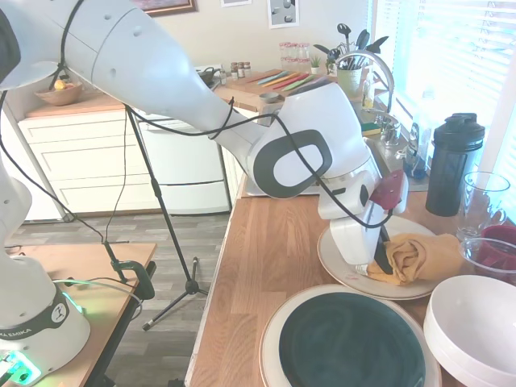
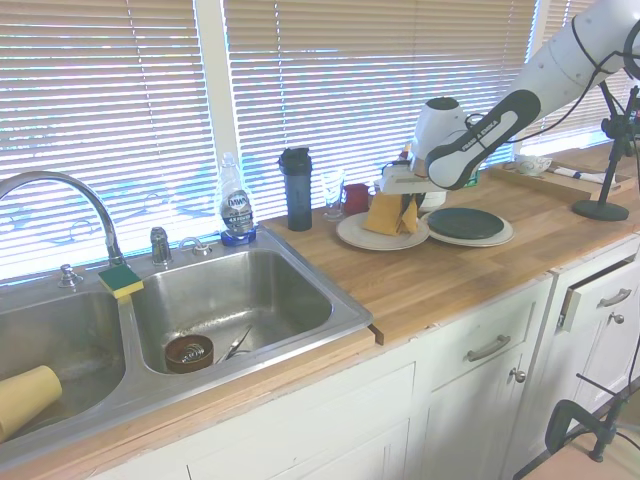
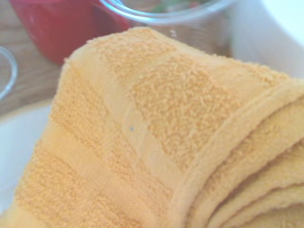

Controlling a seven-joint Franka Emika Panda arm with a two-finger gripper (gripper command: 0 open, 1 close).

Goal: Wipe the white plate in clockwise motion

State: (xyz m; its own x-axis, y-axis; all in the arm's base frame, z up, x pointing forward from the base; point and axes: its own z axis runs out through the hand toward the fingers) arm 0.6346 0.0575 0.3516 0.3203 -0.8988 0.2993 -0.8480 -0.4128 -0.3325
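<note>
The white plate [image 1: 337,270] lies on the wooden counter, also seen in the second exterior view as the white plate [image 2: 357,238]. A folded orange towel [image 1: 418,256] rests on its right half. My gripper [image 1: 385,266] comes down onto the towel's left edge and is shut on it, one dark finger [image 1: 381,248] pressed against the cloth. From the other side, the orange towel [image 2: 384,212] stands bunched under the gripper [image 2: 402,216]. The wrist view is filled by the orange towel [image 3: 156,142], with a strip of the white plate [image 3: 19,142] beside it.
A plate with a dark green centre [image 1: 347,343] and a deep white bowl [image 1: 476,322] sit close in front. A black shaker bottle [image 1: 454,161], a glass [image 1: 481,201] and a red cup [image 1: 501,242] stand behind the plate. The sink [image 2: 230,300] is further along.
</note>
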